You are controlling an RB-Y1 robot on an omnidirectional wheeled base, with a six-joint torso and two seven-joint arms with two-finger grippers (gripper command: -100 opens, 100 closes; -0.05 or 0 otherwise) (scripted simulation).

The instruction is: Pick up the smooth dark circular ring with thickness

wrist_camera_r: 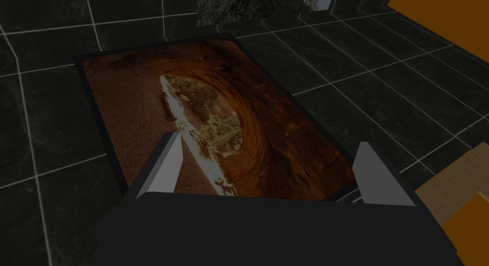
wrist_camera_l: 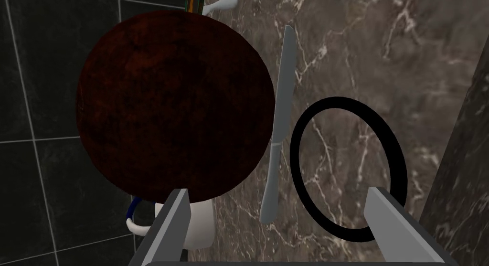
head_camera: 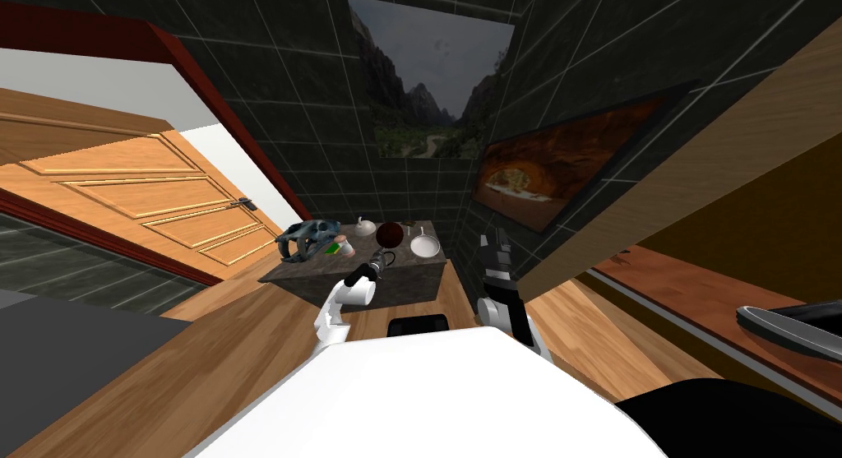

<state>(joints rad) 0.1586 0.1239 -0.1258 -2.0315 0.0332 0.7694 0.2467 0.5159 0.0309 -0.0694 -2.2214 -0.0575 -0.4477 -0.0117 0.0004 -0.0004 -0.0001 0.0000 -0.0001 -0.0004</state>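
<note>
The thin black ring point(wrist_camera_l: 295, 155) lies flat on the dark marble tabletop point(wrist_camera_l: 382, 53). My left gripper point(wrist_camera_l: 279, 220) hovers open just short of it. One of its fingers point(wrist_camera_l: 387, 215) overlaps the ring's near rim, and the other stands below a big dark brown ball point(wrist_camera_l: 176, 105). A grey knife point(wrist_camera_l: 279, 124) lies between the ball and the ring. From the head, the left gripper point(head_camera: 378, 264) reaches over the middle of the table point(head_camera: 395, 293). My right gripper point(wrist_camera_r: 270, 167) is open and empty, raised beside the table's right edge point(head_camera: 496, 247).
A blue-grey skull-like object point(head_camera: 308, 238), a whitish bottle, a green item and a white plate point(head_camera: 425, 246) share the table. A white cup with a blue handle point(wrist_camera_l: 198, 225) sits under the ball. Dark tiled walls close behind; a wooden door point(head_camera: 156, 198) stands left.
</note>
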